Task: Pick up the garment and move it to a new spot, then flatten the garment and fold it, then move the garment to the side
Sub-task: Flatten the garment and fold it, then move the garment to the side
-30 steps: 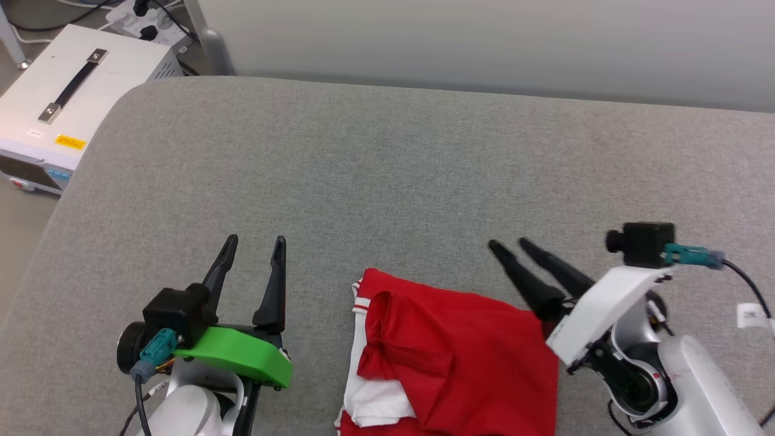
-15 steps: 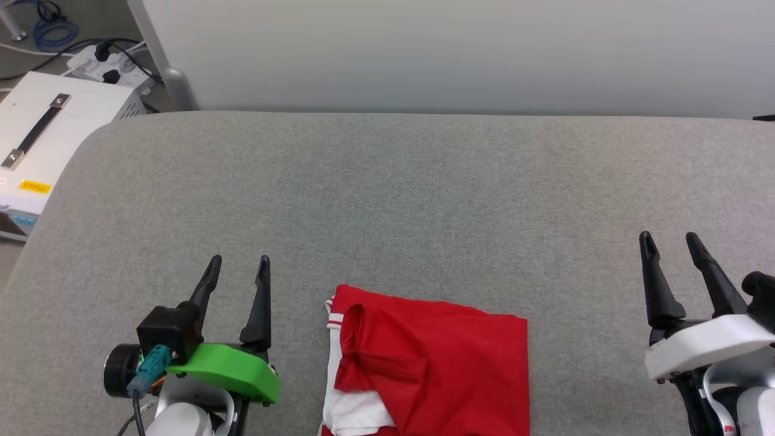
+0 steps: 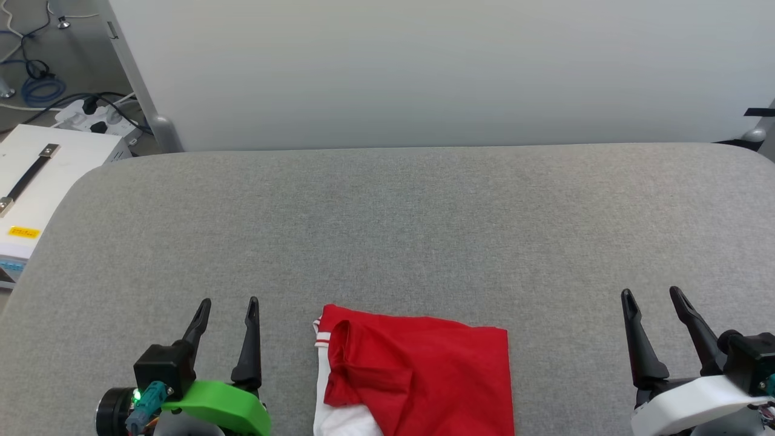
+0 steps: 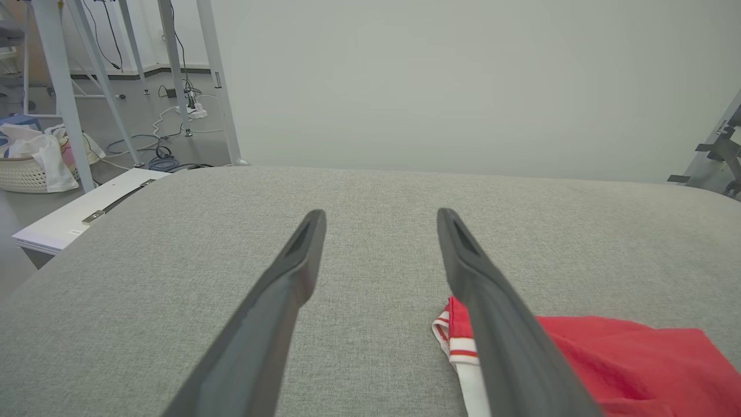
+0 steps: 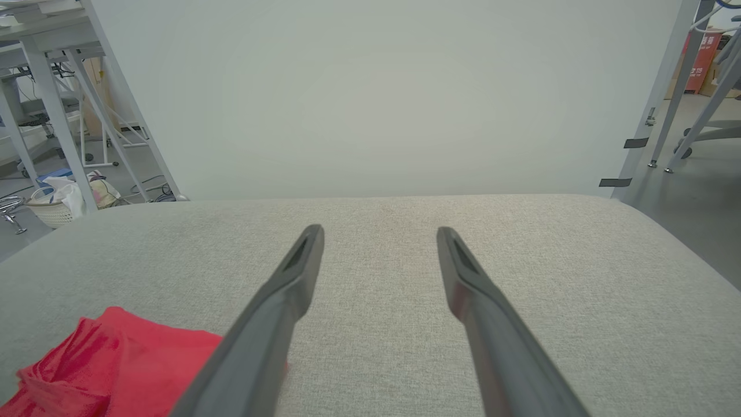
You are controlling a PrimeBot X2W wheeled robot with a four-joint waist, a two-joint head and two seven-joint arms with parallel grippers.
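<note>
Left tool [image 3: 229,301]: fingers apart, nothing between them, pointing away from the robot at the lower left of the head view. It is held clear of the cloth. In the left wrist view the left tool [image 4: 380,213] shows bare grey fabric in its gap.

Right tool [image 3: 651,292]: fingers apart, nothing held, at the lower right of the head view. In the right wrist view the right tool [image 5: 379,229] likewise has only grey fabric between its fingers.

Garment [image 3: 424,369]: lies folded on the table [image 3: 387,224] at its near edge, between the two tools. It sits near the left tool and well apart from the right one. Red cloth is uppermost. A white sleeve with red-and-white striped trim shows along its left side. The fold is roughly rectangular, with some bunching at its left. From the left wrist the garment [image 4: 625,359] lies beyond the right-hand finger, and from the right wrist the garment [image 5: 133,359] lies at the lower left.

Surroundings: a pale panel [image 3: 424,72] stands behind the table. A white box [image 3: 30,188] with a black handle sits off the table's left corner, with a power strip [image 3: 91,112] beyond it. A basket [image 4: 29,168] stands on the floor further left.
</note>
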